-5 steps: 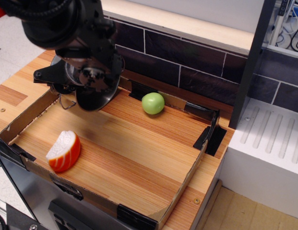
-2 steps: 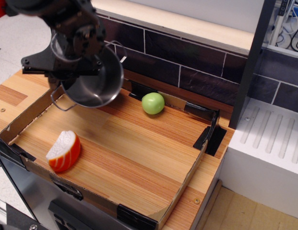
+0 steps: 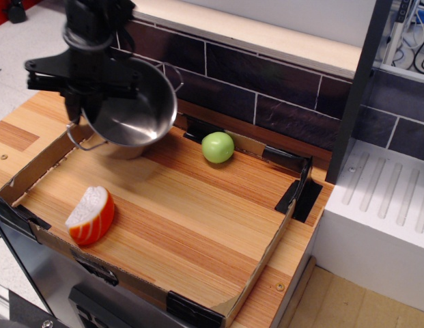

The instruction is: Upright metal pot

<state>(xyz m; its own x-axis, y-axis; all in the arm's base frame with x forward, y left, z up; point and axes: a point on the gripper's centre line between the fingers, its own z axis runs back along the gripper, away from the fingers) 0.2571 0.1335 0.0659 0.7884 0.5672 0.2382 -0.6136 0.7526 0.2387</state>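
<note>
Above the tray's back-left corner — metal pot (image 3: 130,109) held tilted.

A polished steel metal pot (image 3: 133,109), its mirror-bright inner wall catching reflections and its thin wire handles glinting, hangs in the matt black metal gripper (image 3: 78,72) above a low cardboard tray (image 3: 263,256) of dull brown paperboard, corners bound with glossy black tape (image 3: 304,191). The tray floor and the surrounding table (image 3: 17,130) show smooth, lightly varnished wood grain. A green apple (image 3: 218,147) looks like smooth, slightly shiny plastic; an orange-and-white wedge (image 3: 91,215) has a similar moulded sheen. Dark wall tiles (image 3: 280,102) appear matt slate, and the white ribbed block (image 3: 386,205) beside the table looks satin-painted.
</note>
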